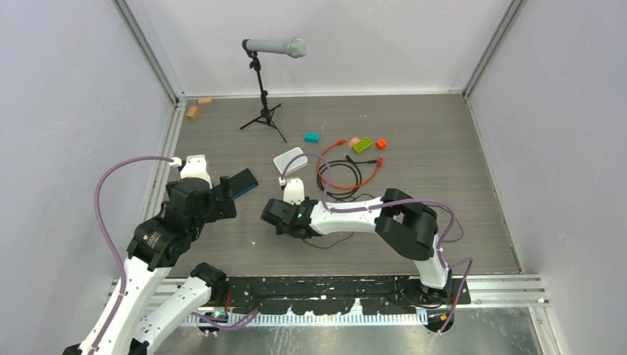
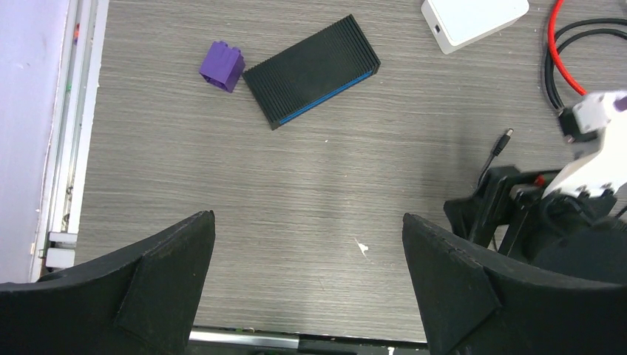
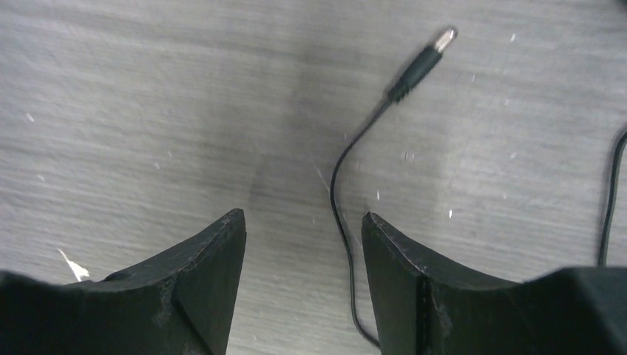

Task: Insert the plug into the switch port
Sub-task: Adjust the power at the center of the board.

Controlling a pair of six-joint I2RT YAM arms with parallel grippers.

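Observation:
The flat black eraser lies on the table with its blue edge [image 2: 325,96] toward me; where the switch port is, I can't make out. My left gripper [image 2: 309,222] hovers open well short of the box [image 1: 242,183], with nothing between its fingers. The thin red cable [image 1: 330,168] is coiled at mid-table. Its plug [image 1: 380,160] rests at the right end of the coil, and another red end [image 1: 341,140] lies farther back. My right gripper [image 3: 303,216] is open and low over the table, far from the red cable. A thin black cable [image 3: 336,192] runs between its fingers, ungripped.
A purple block [image 2: 222,66] touches the black eraser's left end. A white rounded box [image 1: 290,161] sits beside the cable coils. The black cable ends in a barrel connector [image 3: 421,63]. Coloured blocks [image 1: 361,146] and a microphone stand [image 1: 262,89] stand farther back.

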